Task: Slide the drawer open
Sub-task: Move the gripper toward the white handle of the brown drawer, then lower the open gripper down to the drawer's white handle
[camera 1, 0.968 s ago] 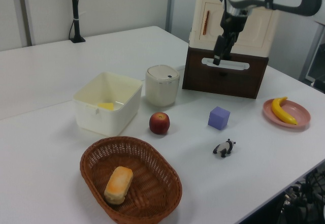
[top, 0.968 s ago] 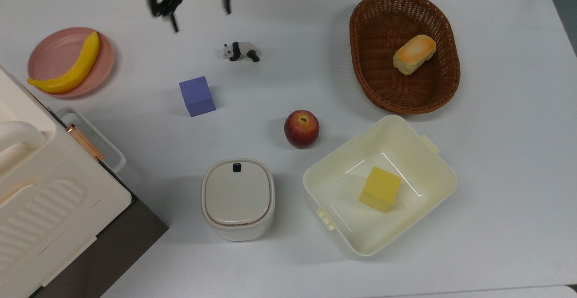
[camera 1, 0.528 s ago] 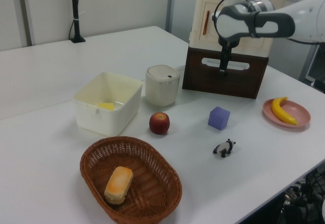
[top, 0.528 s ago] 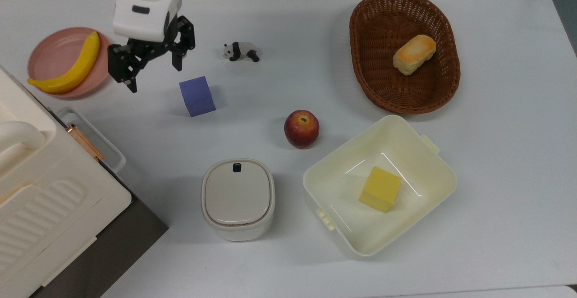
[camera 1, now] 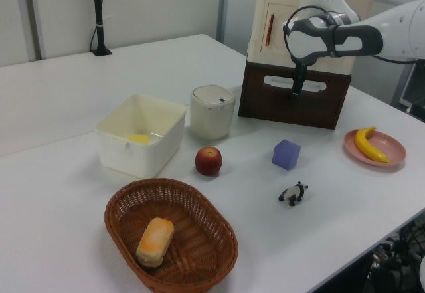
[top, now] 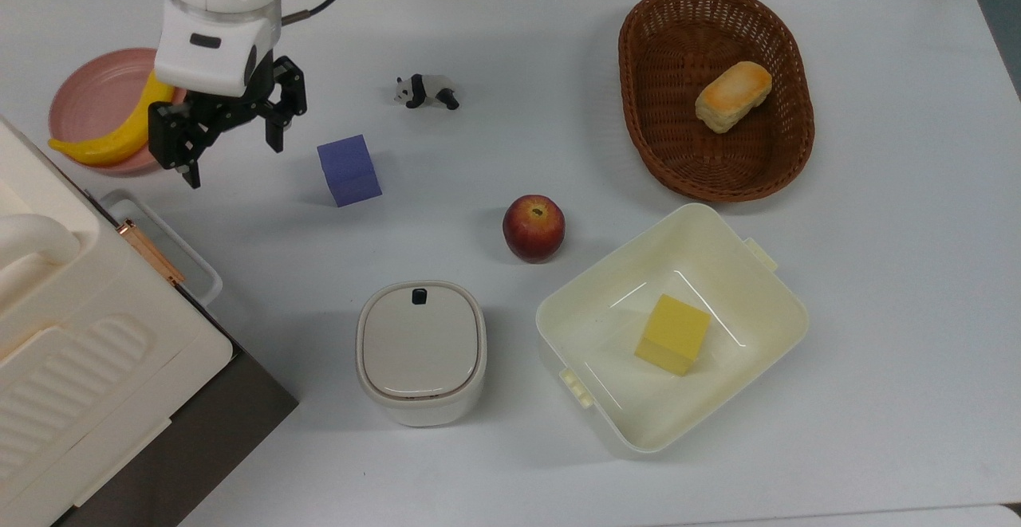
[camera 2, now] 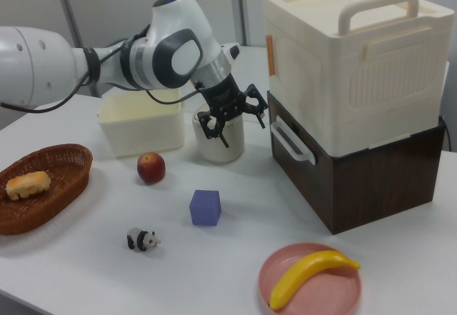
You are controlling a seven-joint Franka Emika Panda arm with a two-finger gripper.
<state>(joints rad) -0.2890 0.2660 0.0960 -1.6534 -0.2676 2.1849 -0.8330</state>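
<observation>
The drawer (camera 1: 292, 107) is a dark brown panel under a cream box, shut flush with its case. Its white looped handle (camera 1: 312, 84) runs across the front. In the top view the handle (top: 185, 244) juts out at the left edge, with brown drawer (top: 223, 423) wood below it. In the right view the drawer front (camera 2: 303, 179) and handle (camera 2: 288, 141) face left. My gripper (top: 234, 164) hangs open above the table, a short way from the handle and touching nothing. In the left view the gripper (camera 1: 296, 88) overlaps the handle. In the right view the gripper (camera 2: 235, 126) is left of the handle.
A cream ribbed box (camera 2: 350, 58) sits on the drawer case. Near the gripper are a pink plate (top: 88, 88) with a banana (top: 120, 132) and a purple cube (top: 348, 170). A panda figure (top: 425, 91), apple (top: 533, 228), lidded canister (top: 420, 351), cream tub (top: 758, 304) and wicker basket (top: 646, 136) lie further off.
My arm has swung from the table's far edge down and toward the top view's left, bringing the open gripper close to the drawer handle. Nothing else moved.
</observation>
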